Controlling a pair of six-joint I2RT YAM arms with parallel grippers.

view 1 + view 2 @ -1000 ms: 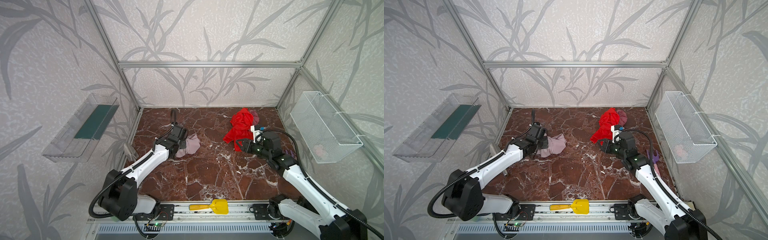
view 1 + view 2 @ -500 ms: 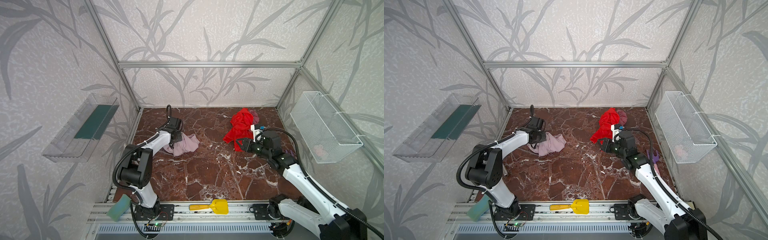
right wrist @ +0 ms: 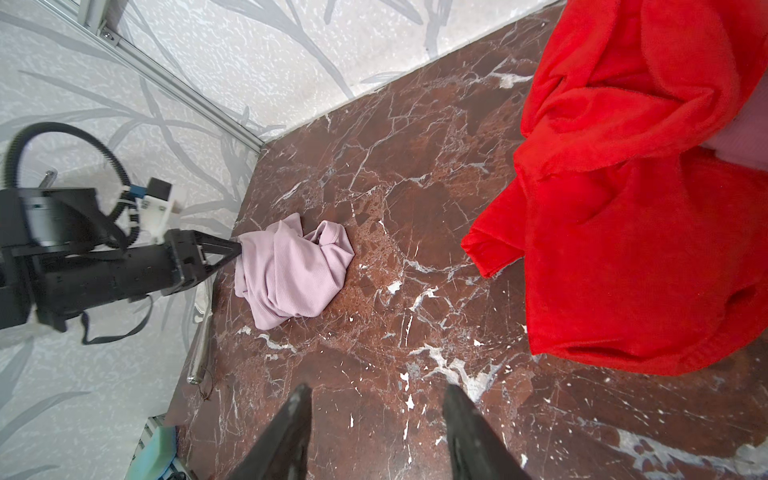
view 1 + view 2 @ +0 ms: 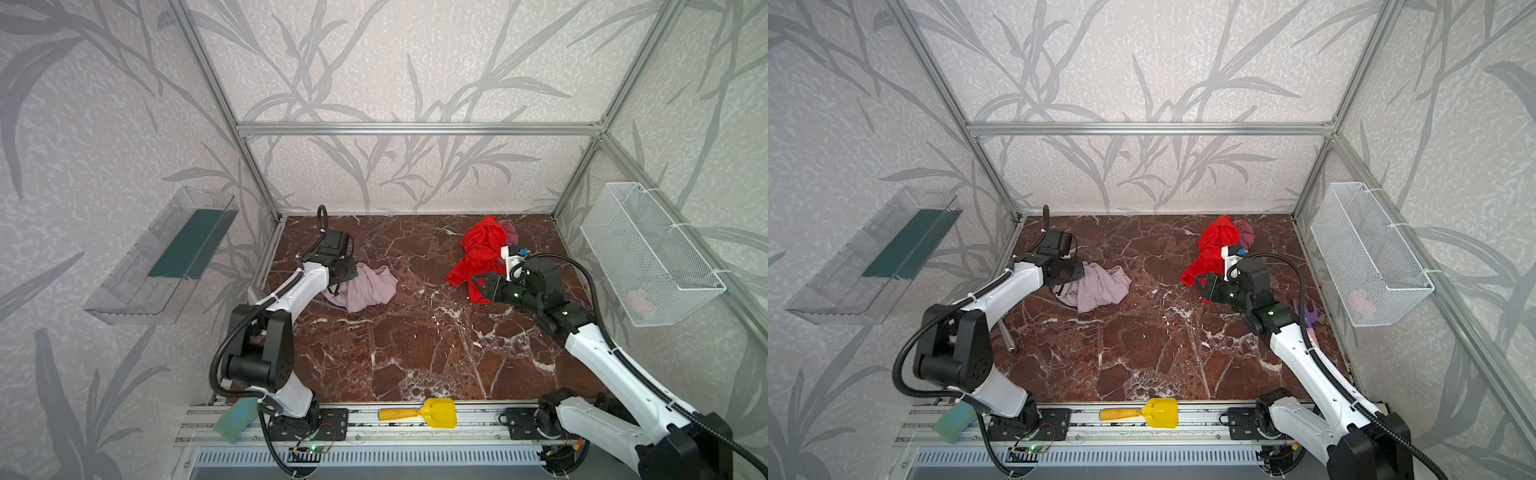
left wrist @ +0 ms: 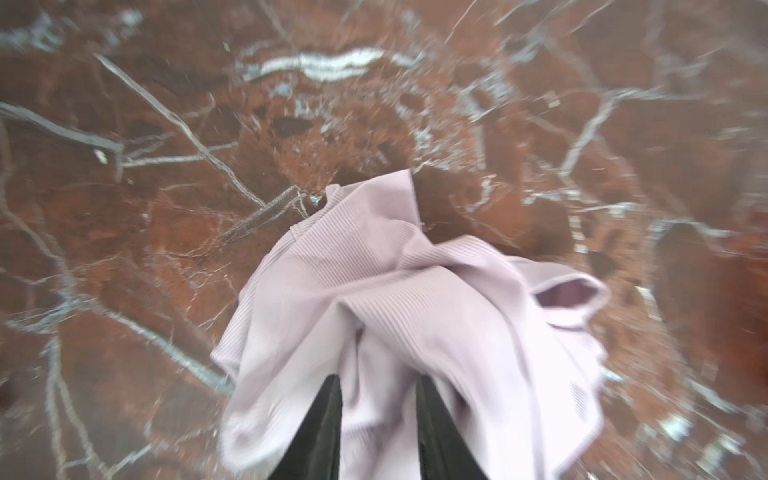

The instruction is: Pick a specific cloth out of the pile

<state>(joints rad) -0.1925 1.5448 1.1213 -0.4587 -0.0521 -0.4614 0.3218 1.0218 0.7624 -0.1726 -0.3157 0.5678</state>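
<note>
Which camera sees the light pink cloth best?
The right wrist view: the cloth shows whole and sharp. The left wrist view has the cloth closer, but blurry and cut off. In both top views the cloth looks small.

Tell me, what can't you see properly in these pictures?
Mauve cloth: mostly hidden behind the red cloth in both top views.
Pink thing in the wire basket: too small, behind mesh, in both top views.
Purple thing: partly covered by the right arm in a top view.
Left tool: the lilac cloth fills its gap in the blurred left wrist view, so its grip is unclear.
</note>
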